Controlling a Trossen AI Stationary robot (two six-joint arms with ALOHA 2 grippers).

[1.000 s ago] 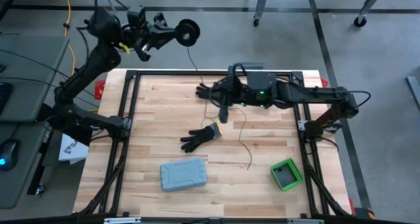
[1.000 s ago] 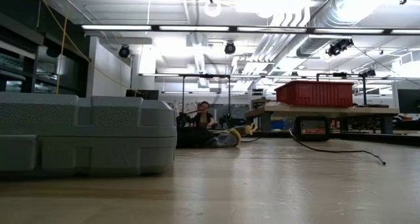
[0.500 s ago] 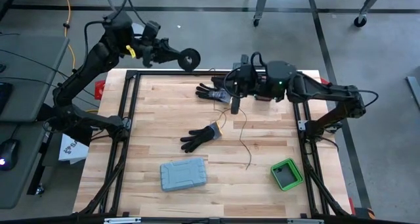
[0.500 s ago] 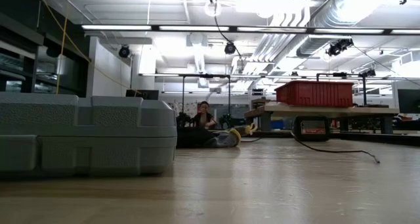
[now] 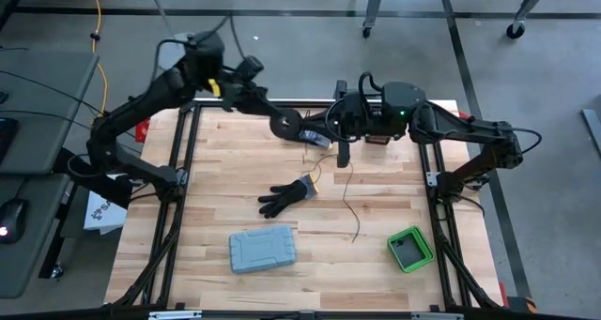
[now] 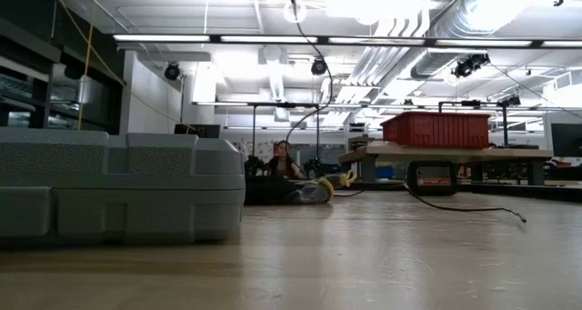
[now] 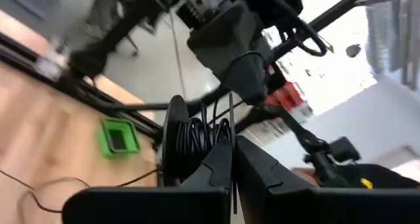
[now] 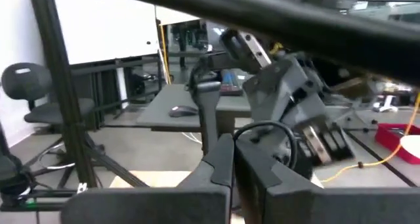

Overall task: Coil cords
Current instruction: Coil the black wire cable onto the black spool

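The cord is one thin dark wire. Part of it is wound into a small black coil [image 5: 285, 125], and the rest trails as a loose strand [image 5: 346, 200] over the wooden table to its free end [image 5: 357, 237]. The strand also lies on the table in the low view [image 6: 473, 208]. My left gripper [image 5: 274, 116] is shut on the coil, over the table's far middle. My right gripper [image 5: 343, 155] sits just right of the coil, fingers pointing sideways, shut on the strand. My left gripper pinches the coil's thin rim [image 7: 197, 142] between its two shut fingers [image 7: 220, 168], and a single strand [image 7: 232, 129] runs out between them. The coil is lifted clear of the table, held flat, its round face up. My right gripper is shut on the strand from the side. The fingers [image 8: 220, 168] hide the place of contact. Below them the strand [image 5: 348, 175] hangs slack down to the table.
One black glove [image 5: 286, 196] lies mid-table and another [image 5: 310, 137] at the far side by the coil. A grey case [image 5: 263, 249] and a green box [image 5: 410, 249] stand near the front. The black frame rail [image 5: 188, 170] borders the table.
My left gripper has swung down and in over the table, from beyond the far edge to over the far middle. It has carried the coil close to my right gripper. My right gripper has shifted a little toward the right. The strand's free end stays on the table.
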